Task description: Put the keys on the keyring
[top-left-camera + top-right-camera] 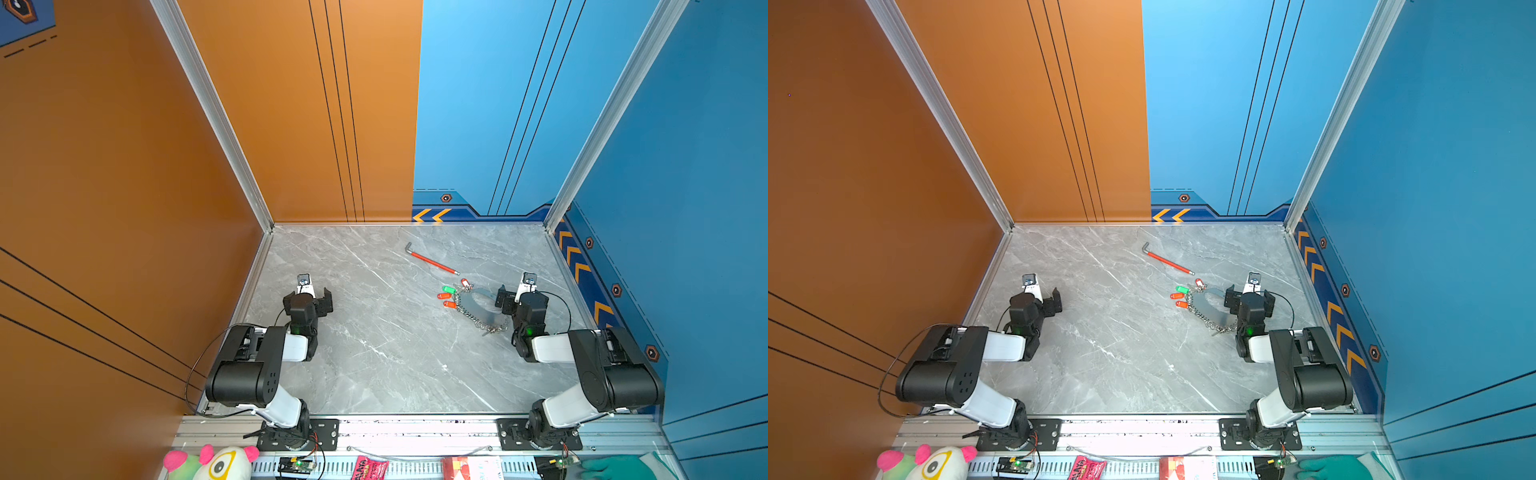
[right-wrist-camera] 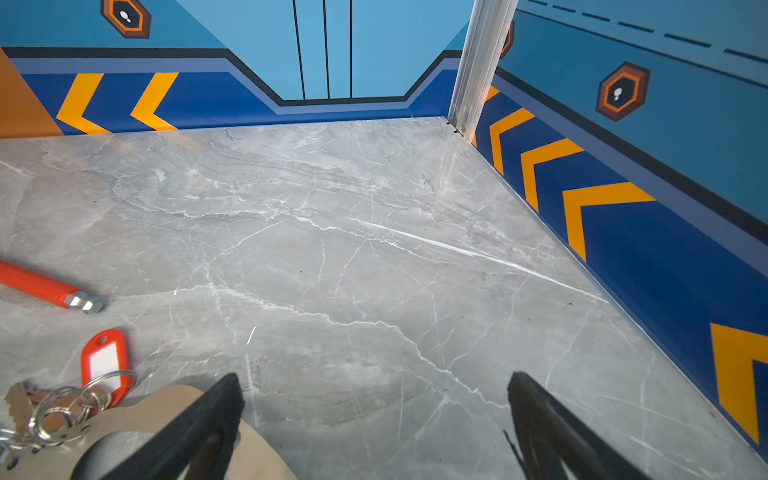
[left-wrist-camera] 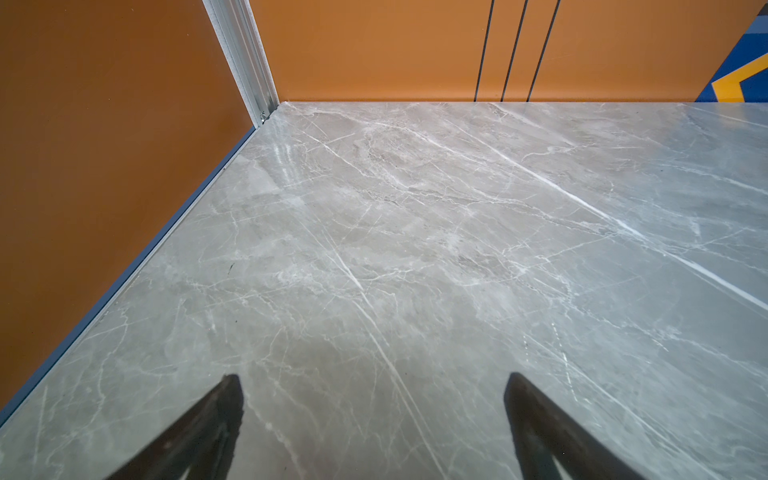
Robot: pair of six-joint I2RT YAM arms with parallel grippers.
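Observation:
The keyring [image 1: 478,307] [image 1: 1212,309], a flat grey oval hoop edged with a silver chain, lies on the right half of the marble table. The keys lie against its left side: a green tag [image 1: 448,289] [image 1: 1181,289], two orange tags [image 1: 444,296] [image 1: 449,304] and a red tag [image 1: 465,284] [image 2: 104,361]. My right gripper [image 1: 521,295] [image 2: 374,382] stands open beside the hoop's right end, one finger over the hoop's rim [image 2: 158,405], nothing between the fingers. My left gripper [image 1: 309,293] [image 3: 374,382] hangs open over bare marble far to the left.
A red-sleeved hex wrench [image 1: 432,262] [image 2: 41,286] lies behind the keys. Orange walls close the left and back left, blue walls the back right and right. A plush toy [image 1: 216,463] and small packets sit below the front rail.

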